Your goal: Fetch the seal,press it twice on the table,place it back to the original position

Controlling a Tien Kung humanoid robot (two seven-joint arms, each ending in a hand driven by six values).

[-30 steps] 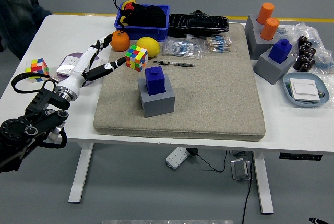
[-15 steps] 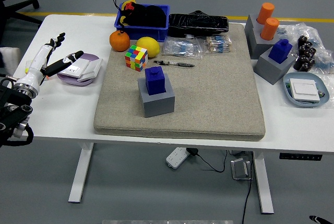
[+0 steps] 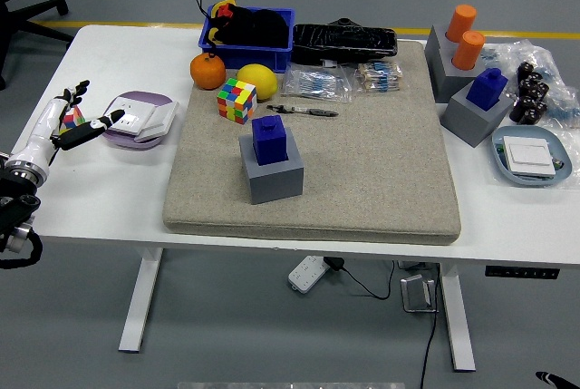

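Blue on grey, the seal (image 3: 269, 139) sits upright in its block holder (image 3: 274, 177) on the beige felt mat (image 3: 362, 162), near the mat's left side, with nothing touching it. The left hand (image 3: 65, 122) has drawn well back over the last second: it was reaching in toward the Rubik's cube (image 3: 236, 100) and the mat's left edge, and now it hangs at the table's far left margin, just beside the purple dish (image 3: 138, 118), fingers spread and holding nothing. The right arm is out of view but for its tip at the bottom right corner.

Since the seal rests squarely in its holder and the hand is retreating empty, I judge the task either finished, with the seal returned, or not begun; the pictures alone cannot settle which, and the mat shows no readable stamp marks. A second blue seal (image 3: 489, 86) stands in another grey holder at the right, well apart.
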